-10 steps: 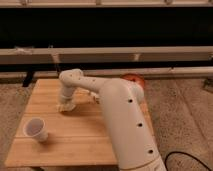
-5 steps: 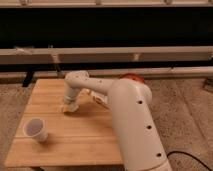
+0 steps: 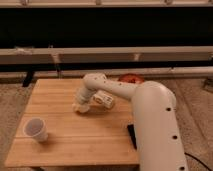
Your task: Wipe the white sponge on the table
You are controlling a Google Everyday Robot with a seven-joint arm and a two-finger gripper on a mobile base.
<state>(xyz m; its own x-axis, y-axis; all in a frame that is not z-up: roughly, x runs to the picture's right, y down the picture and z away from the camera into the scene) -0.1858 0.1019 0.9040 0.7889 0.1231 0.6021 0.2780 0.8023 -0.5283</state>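
Note:
The table [image 3: 65, 142] is a light-brown plank top filling the lower left of the camera view. My white arm reaches from the lower right to the table's middle. My gripper [image 3: 82, 103] points down there, shut on the white sponge [image 3: 79, 108], a small cream lump pressed on the wood under its tip. The gripper hides most of the sponge.
A whitish block with dark marks [image 3: 104, 99], part of my gripper, shows just right of its tip. A white cup [image 3: 36, 129] stands at the front left. A dark flat object [image 3: 132, 136] lies by the arm's base. An orange-red thing [image 3: 131, 78] sits at the far edge.
My gripper has slid the sponge to the right and a little toward the front of the table. The cup has not moved.

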